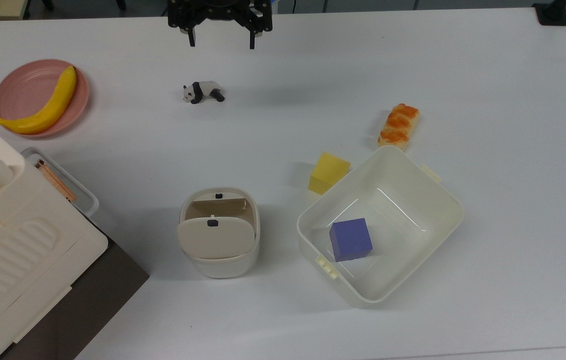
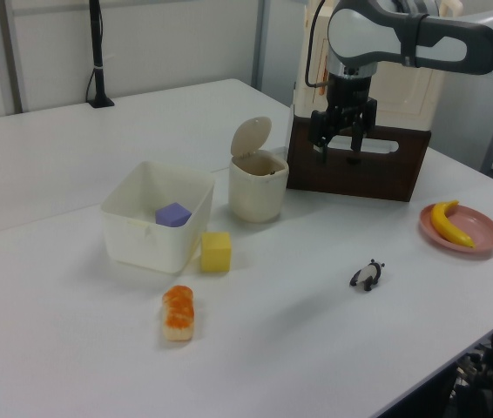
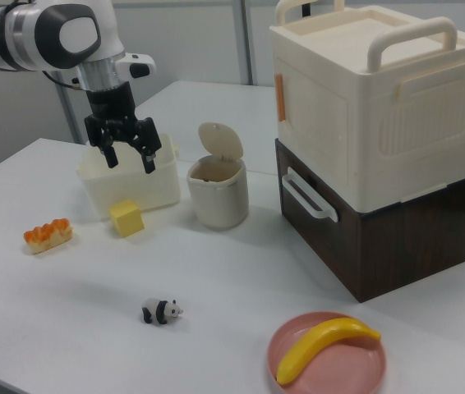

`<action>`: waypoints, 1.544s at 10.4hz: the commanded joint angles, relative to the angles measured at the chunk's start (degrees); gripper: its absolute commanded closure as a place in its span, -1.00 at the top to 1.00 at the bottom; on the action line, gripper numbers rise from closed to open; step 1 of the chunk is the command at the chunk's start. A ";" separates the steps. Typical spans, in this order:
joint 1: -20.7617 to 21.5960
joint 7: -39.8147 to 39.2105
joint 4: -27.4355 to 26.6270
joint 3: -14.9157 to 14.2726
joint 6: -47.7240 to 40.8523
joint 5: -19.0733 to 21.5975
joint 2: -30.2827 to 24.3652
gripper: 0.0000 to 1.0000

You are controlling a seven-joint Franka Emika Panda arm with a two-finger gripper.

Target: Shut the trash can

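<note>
On the white table (image 1: 488,75), the small cream-white plastic trash can (image 1: 220,250), lid raised, stands well apart from the empty, spread-fingered black gripper (image 1: 221,42).

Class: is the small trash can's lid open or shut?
Open. The trash can has its lid standing upright, exposing the brown inside.

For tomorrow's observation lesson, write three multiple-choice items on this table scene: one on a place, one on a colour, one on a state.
1. Where does the yellow banana lie?
A. in the tub
B. on the round pink plate
C. on the bare table

2. What colour is the cube inside the cream square plastic tub?
A. purple-blue
B. yellow
C. orange

3. How is the beige lid of the small cream-white trash can?
A. shut flat
B. missing
C. raised open

Answers: B, the banana rests across the plate; A, the yellow cube sits outside the tub; C, the lid stands up and the brown inside shows.
</note>
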 commanded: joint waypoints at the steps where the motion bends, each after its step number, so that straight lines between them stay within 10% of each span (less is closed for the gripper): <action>1: 0.13 -1.50 -0.08 -0.51 -1.35 -0.32 -0.90 1.00; 14: 0.39 -1.43 -0.16 -0.51 -1.78 -0.40 -0.90 1.00; 16: 0.48 -1.43 -0.16 -0.51 -1.70 -0.40 -0.81 0.71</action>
